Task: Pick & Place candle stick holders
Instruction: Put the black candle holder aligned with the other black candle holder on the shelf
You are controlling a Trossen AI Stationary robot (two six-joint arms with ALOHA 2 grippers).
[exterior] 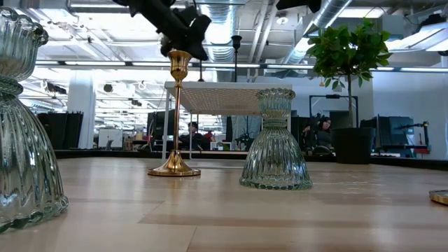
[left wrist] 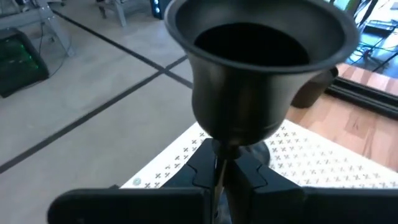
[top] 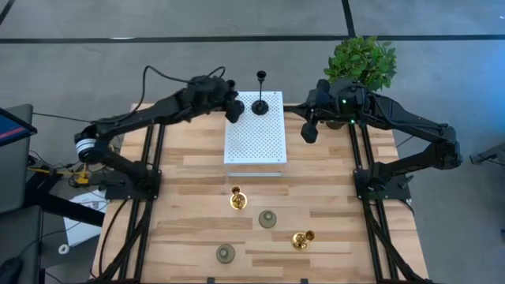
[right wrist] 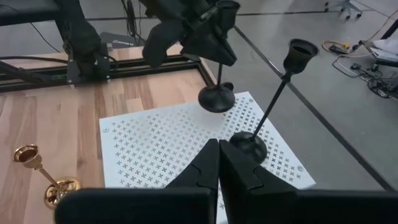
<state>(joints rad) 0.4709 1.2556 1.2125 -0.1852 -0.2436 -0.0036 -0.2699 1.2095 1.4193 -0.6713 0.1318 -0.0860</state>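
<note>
Hiding: the left wrist view shows mostly the held holder's cup, its base out of sight.
Left gripper (top: pixel 234 108): clenched on the thin stem of a black candle stick holder (right wrist: pixel 217 62), its base at the white perforated platform's (top: pixel 254 142) far left corner.
Right gripper (top: pixel 309 131): fingers pressed together, holding nothing, beside the platform's right edge.
Count: two black, second black holder (top: pixel 260 95) on the platform; two gold holders (top: pixel 237 199) and two grey-green holders (top: pixel 267 219) on the table (top: pixel 189 197).

Wooden table (top: pixel 189 197) bearing white perforated platform (top: pixel 254 138), gold holders (top: pixel 237 199), grey-green holders (top: pixel 268 219).
</note>
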